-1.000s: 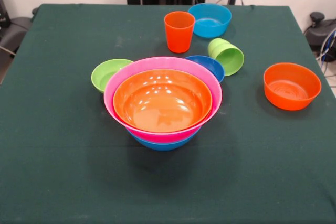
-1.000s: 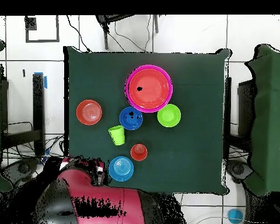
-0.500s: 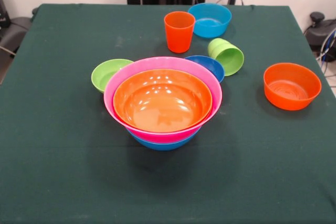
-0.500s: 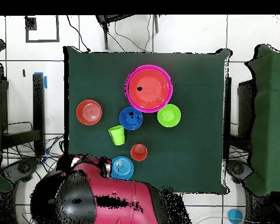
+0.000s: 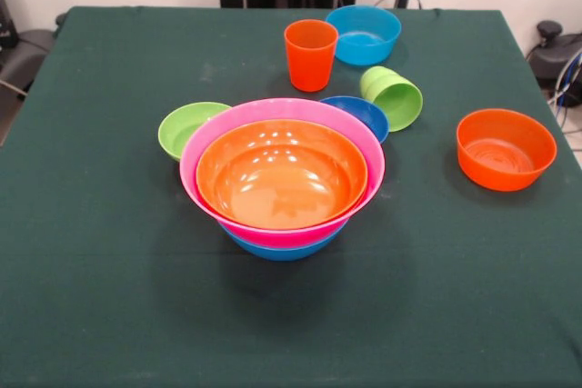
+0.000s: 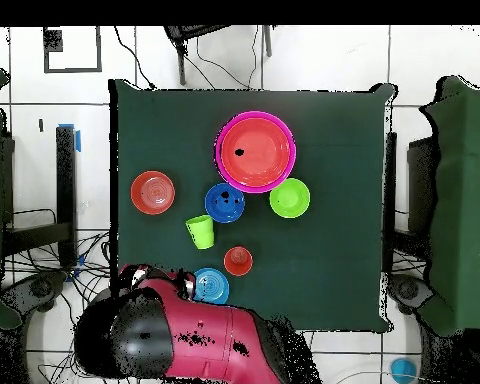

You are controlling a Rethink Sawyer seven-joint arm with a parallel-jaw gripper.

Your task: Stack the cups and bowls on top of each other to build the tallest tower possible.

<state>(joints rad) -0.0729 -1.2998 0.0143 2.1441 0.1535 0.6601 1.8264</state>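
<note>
Tower sits mid-surface: orange bowl nested in pink, blue underneath. Small blue bowl and green bowl sit just beside it; green cup lies on its side, orange cup upright, light-blue bowl behind, orange bowl well apart. My arm hangs over the surface edge near the light-blue bowl; jaws open. Probably best: bowls first, cups last, centre each drop.
</note>
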